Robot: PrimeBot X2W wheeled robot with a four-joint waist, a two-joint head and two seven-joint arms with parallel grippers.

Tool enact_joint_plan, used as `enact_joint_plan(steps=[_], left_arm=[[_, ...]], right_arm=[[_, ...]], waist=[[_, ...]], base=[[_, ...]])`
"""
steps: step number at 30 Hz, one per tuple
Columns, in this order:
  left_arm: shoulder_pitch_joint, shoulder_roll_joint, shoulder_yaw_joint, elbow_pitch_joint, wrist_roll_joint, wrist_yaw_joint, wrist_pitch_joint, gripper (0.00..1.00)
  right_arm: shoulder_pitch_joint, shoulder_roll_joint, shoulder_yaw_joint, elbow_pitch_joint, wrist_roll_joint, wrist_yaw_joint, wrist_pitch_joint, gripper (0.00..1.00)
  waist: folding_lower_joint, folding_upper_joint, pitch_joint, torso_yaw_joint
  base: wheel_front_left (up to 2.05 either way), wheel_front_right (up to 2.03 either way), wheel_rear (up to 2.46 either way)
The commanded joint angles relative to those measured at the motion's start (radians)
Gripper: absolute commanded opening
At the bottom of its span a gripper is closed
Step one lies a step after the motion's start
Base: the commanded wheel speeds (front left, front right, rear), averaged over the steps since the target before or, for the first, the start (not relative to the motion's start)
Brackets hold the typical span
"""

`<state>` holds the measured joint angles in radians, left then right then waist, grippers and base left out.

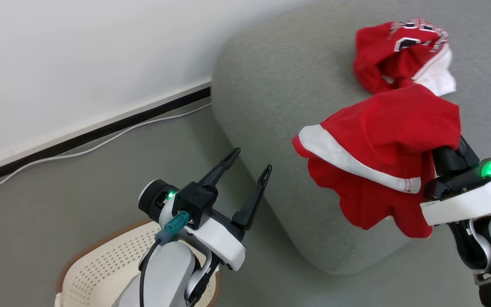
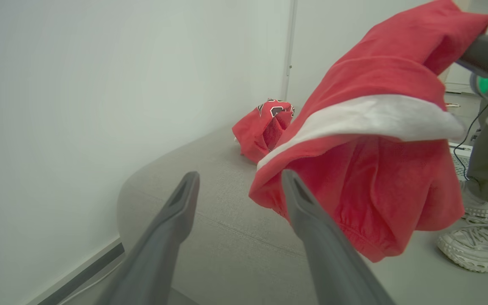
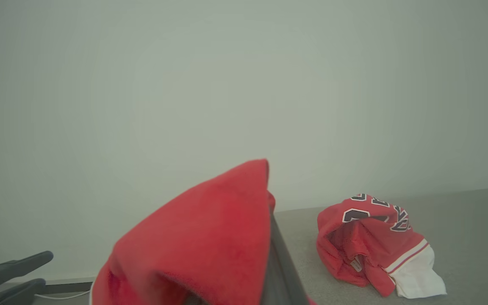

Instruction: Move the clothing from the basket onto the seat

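Right gripper (image 1: 448, 158) clamps red clothing (image 1: 377, 140) above seat (image 1: 279, 85)

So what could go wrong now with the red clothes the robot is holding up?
The held red garment hangs near the rounded edge of the sofa, so dropped here it might slide to the floor. It also drapes over the right claw, so it may cling when the claw opens.
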<state>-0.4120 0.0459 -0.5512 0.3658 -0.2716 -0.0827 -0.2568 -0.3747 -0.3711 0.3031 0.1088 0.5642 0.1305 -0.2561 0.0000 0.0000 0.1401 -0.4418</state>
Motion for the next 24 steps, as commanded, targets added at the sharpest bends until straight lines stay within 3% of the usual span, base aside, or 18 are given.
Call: enact_joint_plan(steps=[1, 15, 24], left_arm=[[-0.004, 0.004, 0.035, -0.029, 0.002, -0.01, -0.005, 1.0], [-0.076, 0.004, -0.063, 0.007, -0.031, -0.04, -0.005, 1.0], [-0.108, 0.004, -0.086, 0.009, 0.003, -0.032, -0.005, 1.0]], right_arm=[[0.009, -0.012, 0.002, -0.022, -0.005, 0.0, -0.006, 0.0], [0.159, -0.015, -0.293, -0.047, -0.038, 0.0, -0.006, 0.0], [0.006, -0.084, -0.353, 0.059, -0.099, 0.0, -0.006, 0.0]], waist=[[0.0, 0.0, -0.023, -0.068], [0.0, 0.0, 0.022, -0.111], [0.0, 0.0, 0.129, -0.111]], base=[[0.0, 0.0, 0.0], [0.0, 0.0, 0.0], [0.0, 0.0, 0.0]])
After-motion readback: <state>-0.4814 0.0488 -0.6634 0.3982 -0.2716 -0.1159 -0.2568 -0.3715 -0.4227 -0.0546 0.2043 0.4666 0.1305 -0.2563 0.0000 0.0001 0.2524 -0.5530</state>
